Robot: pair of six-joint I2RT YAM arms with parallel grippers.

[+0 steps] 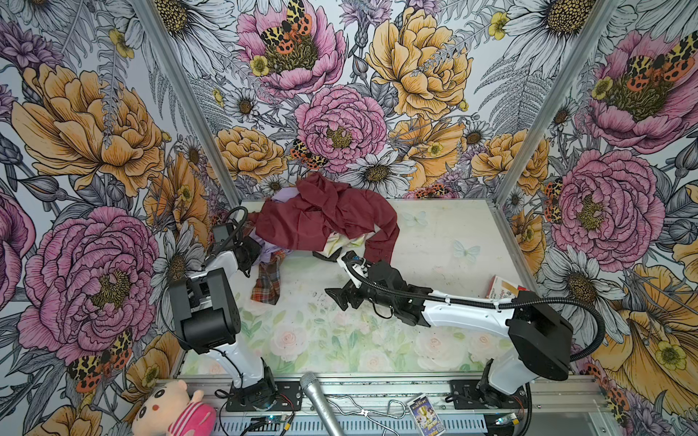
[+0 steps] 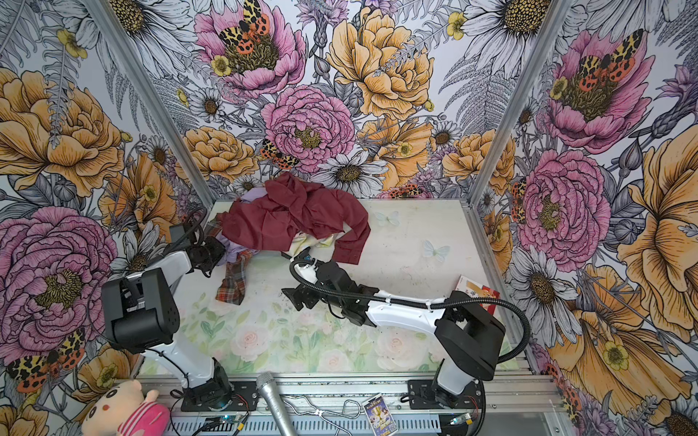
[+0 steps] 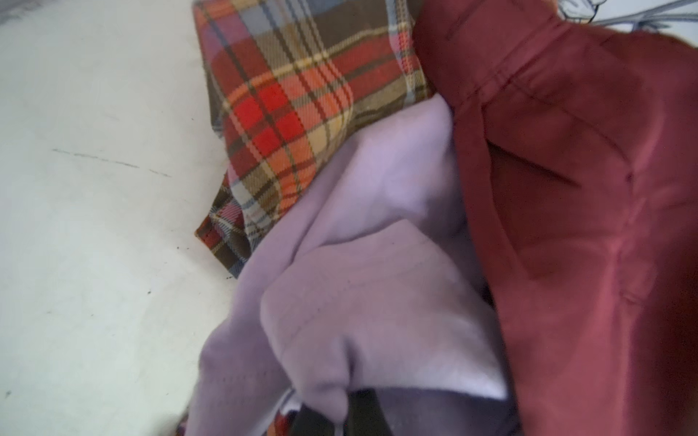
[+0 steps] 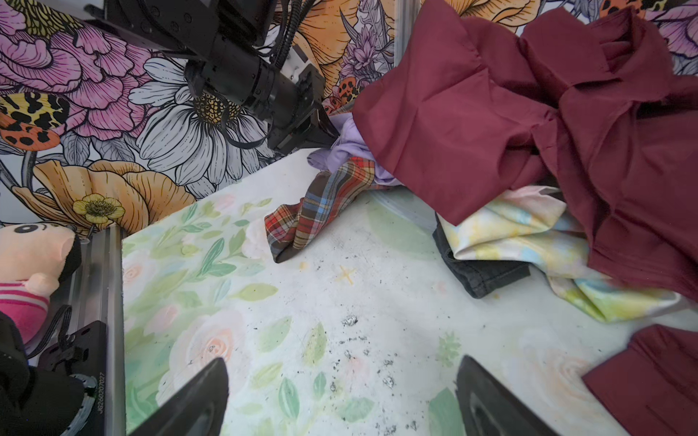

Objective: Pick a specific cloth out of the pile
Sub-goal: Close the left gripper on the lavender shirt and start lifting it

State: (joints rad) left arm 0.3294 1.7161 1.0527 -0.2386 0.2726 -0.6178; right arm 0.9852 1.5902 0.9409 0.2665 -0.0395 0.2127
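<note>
Lavender fabric is what I'm after. In both top views my left gripper is working at the left edge of the heap of mixed garments. That's where the thin, plain pale-purple cloth is peeking out between the big dark maroon shirt and the red-brown plaid cloth.

Left wrist view: my jaws are pinching a bunched fold of that purple cloth. The maroon shirt is draping over the rest, so I'm guessing a sideways pull.

Right wrist view: my right gripper is hanging wide open over the pale floral-print tabletop, gripping nothing and parked clear of the heap.
</note>
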